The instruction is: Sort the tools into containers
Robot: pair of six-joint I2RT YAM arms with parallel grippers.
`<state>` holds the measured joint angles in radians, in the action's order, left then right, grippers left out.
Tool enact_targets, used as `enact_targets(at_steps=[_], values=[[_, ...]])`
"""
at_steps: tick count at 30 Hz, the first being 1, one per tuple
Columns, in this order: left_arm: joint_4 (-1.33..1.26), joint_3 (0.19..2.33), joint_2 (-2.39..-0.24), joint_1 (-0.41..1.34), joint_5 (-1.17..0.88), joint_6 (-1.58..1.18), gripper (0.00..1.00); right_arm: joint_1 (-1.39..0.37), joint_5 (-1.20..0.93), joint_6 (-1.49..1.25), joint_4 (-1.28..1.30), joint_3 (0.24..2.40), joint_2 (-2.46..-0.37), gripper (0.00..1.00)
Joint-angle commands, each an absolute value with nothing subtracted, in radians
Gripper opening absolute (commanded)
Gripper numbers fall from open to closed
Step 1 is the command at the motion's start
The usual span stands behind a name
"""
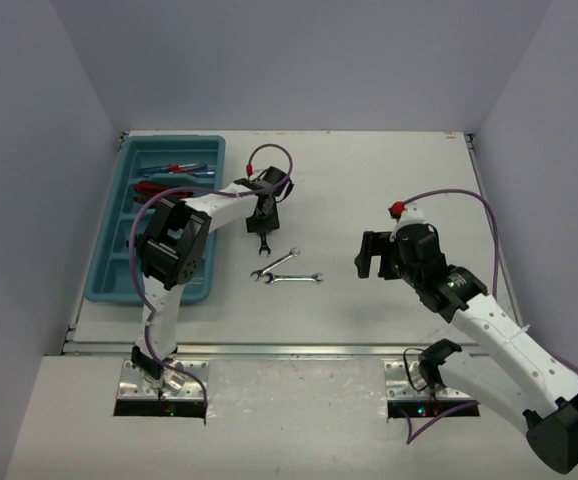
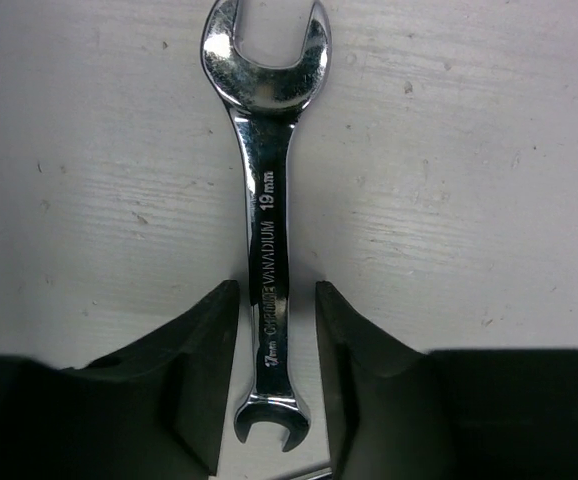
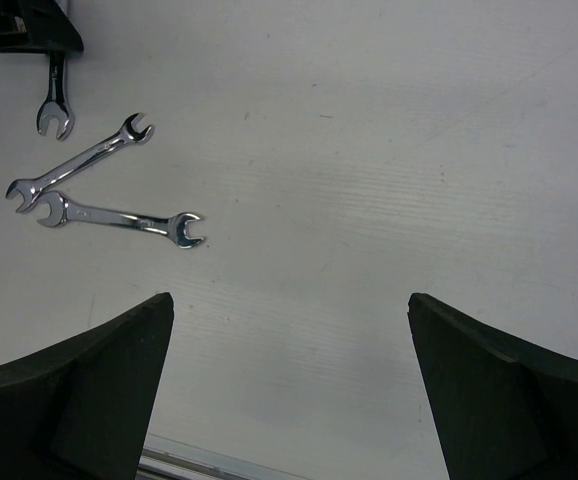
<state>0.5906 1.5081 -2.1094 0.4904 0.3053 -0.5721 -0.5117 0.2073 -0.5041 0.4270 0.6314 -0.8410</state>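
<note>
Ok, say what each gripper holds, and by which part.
Nothing is held. The left gripper has fingers astride the wrench, at the shank near its small end, gaps both sides. The right gripper is open, empty.

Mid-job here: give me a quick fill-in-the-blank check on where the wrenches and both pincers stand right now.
1. The wrench between the left pincer's fingers lies flat on the ____.
2. Near it, ____ more wrenches lie in a V shape.
3. The right pincer is ____, with nothing between its fingers.
4. The teal tray sits on the ____ arm's side.
Missing words: table; two; open; left.
</note>
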Motion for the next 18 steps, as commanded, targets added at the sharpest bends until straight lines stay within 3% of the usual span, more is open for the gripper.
enact_targets(at_steps=[1, 7, 18], values=[[0.680, 1.508, -2.178, 0.491, 0.281, -0.540, 0.23, -0.508, 0.221, -0.497, 0.390, 0.623, -0.821, 0.99], [0.654, 1.500, -2.178, 0.489, 0.275, -0.532, 0.00, -0.509, 0.219, -0.497, 0.390, 0.617, -0.804, 0.99], [0.481, 1.392, -1.892, 0.492, 0.217, -0.554, 0.00, -0.509, 0.231, -0.492, 0.389, 0.615, -0.802, 0.99]])
